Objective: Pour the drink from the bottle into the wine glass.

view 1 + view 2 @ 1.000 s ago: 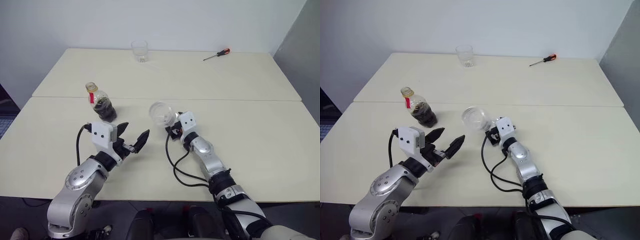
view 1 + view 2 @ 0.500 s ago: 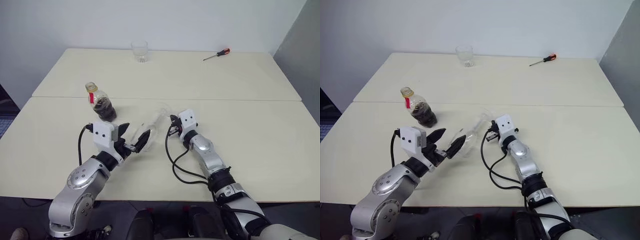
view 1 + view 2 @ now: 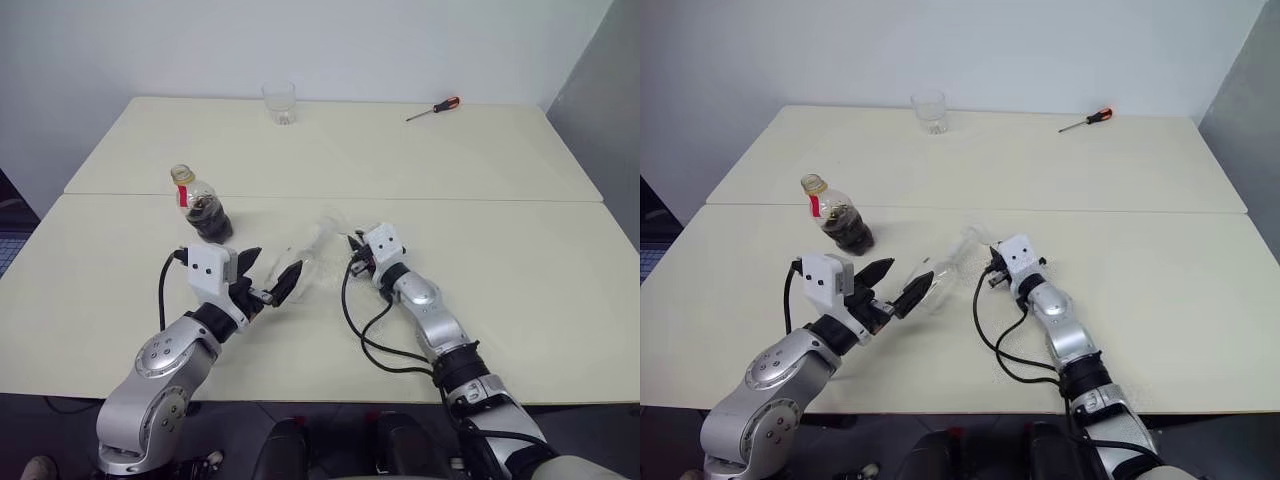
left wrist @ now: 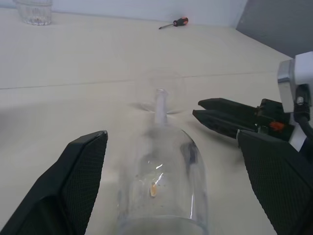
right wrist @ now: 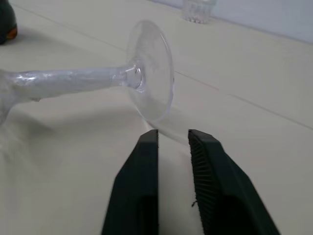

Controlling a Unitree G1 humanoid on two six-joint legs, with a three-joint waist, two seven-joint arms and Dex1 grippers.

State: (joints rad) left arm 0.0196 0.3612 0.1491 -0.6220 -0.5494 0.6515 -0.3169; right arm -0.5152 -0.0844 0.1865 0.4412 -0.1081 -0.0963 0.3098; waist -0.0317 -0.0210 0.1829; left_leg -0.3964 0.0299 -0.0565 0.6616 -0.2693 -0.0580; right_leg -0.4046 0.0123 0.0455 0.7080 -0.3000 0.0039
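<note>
I see the wine glass (image 3: 300, 262) lying on the surface between my left gripper's (image 3: 268, 270) spread jaws; right gripper (image 5: 172, 142) nearly clenched, empty. Bottle (image 3: 201, 208) untouched, nothing poured.

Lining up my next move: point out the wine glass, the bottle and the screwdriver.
wine glass (image 5: 149, 73): right wrist view, on its round foot.
bottle (image 3: 209, 215): left eye view, on the dark liquid in its body.
screwdriver (image 3: 449, 103): left eye view, on its red handle.

Clear glossy wine glass (image 5: 146, 78), seemingly glass
</note>
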